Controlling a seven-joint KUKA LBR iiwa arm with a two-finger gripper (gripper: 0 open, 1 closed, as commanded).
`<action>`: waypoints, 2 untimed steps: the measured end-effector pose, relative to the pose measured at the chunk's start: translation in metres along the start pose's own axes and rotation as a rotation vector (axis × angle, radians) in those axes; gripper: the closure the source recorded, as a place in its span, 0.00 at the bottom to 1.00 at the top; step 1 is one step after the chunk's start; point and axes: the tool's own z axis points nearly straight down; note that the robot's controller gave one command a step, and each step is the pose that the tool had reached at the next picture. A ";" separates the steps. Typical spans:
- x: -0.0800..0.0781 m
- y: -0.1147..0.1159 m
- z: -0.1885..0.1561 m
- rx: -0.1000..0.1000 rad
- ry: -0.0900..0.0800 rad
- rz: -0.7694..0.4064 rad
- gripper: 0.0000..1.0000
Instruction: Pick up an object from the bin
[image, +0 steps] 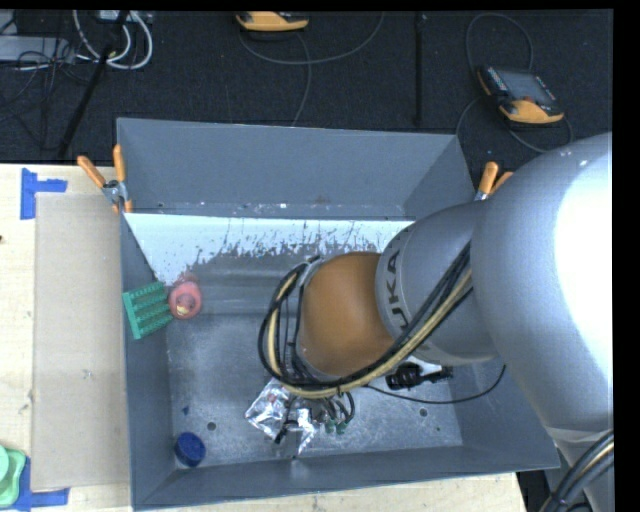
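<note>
A crumpled silver foil piece (270, 410) lies on the bin floor near the front, a little left of the middle. My gripper (318, 420) is low over the floor right beside it, at the foil's right edge and mostly hidden under the arm's orange cover. Whether it touches the foil I cannot tell.
A green comb-like ribbed piece (146, 310) and a pink round thing (185, 299) lie together at the bin's left wall. A small blue cap (189, 449) sits in the front left corner. The arm covers the bin's right half.
</note>
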 end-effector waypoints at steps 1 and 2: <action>-0.002 -0.001 -0.004 -0.001 -0.007 0.005 1.00; -0.022 -0.012 -0.101 -0.003 -0.017 0.003 1.00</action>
